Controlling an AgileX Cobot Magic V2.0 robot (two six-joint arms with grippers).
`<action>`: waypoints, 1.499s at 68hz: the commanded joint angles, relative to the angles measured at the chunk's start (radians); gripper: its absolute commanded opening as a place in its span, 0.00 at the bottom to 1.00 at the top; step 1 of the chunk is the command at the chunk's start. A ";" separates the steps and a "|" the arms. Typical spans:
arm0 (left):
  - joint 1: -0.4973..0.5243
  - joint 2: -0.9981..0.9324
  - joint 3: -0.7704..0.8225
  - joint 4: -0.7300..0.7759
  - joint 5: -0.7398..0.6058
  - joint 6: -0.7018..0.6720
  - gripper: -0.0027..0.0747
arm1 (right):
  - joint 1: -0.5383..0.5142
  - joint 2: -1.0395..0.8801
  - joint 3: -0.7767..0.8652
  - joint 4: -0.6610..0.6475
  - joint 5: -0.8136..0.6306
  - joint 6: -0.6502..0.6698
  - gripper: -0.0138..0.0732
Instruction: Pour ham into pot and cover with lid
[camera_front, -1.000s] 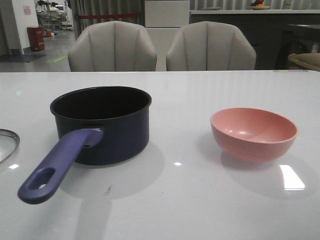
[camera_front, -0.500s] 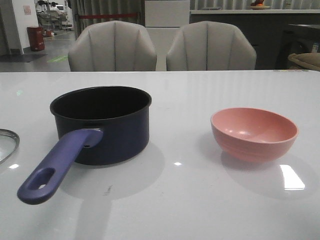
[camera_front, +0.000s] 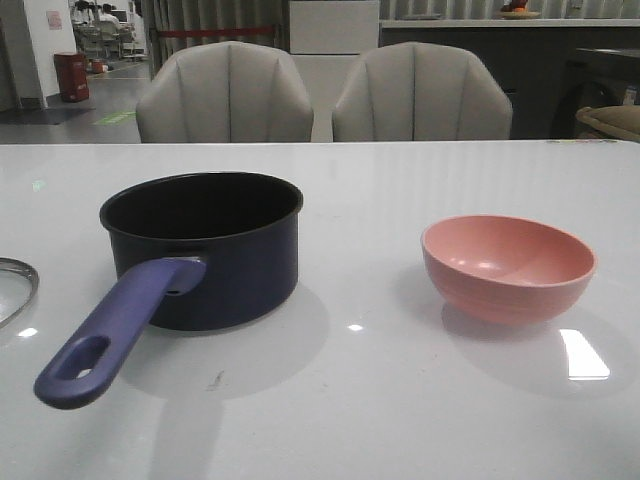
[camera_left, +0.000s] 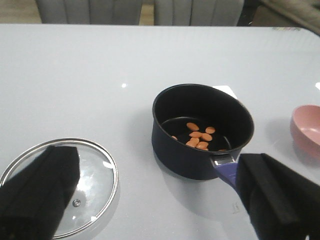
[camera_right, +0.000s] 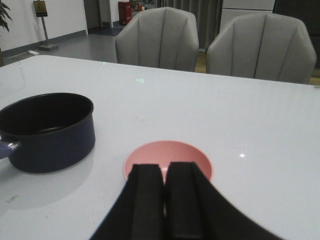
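Ham (camera_left: 199, 137) lies inside the pot (camera_left: 202, 131), so covering is judged the remaining step. The lid (camera_left: 62, 186) rests flat on the desk (camera_front: 400, 400), well apart from the pot on the left arm's side, making that arm the nearer. The left tool (camera_left: 150, 200) is spread wide, one finger over the lid, holding nothing. The right tool (camera_right: 165, 200) is pressed together above the pink bowl (camera_right: 168, 159).

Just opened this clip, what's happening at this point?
The ham is already in the pot, and the pink bowl sits empty on the table. Nothing is being held. The left pincer is open above the lid, which lies flat beside the pot, knob down. The right pincer is shut over the bowl. Covering the pot is what's left.
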 joint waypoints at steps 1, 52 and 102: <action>0.042 0.141 -0.089 0.011 -0.061 -0.027 0.92 | 0.001 0.010 -0.027 0.004 -0.075 -0.008 0.34; 0.324 1.029 -0.610 -0.045 0.398 0.037 0.92 | 0.001 0.010 -0.027 0.004 -0.074 -0.008 0.34; 0.324 1.374 -0.848 -0.026 0.533 0.037 0.92 | 0.001 0.010 -0.027 0.004 -0.074 -0.008 0.34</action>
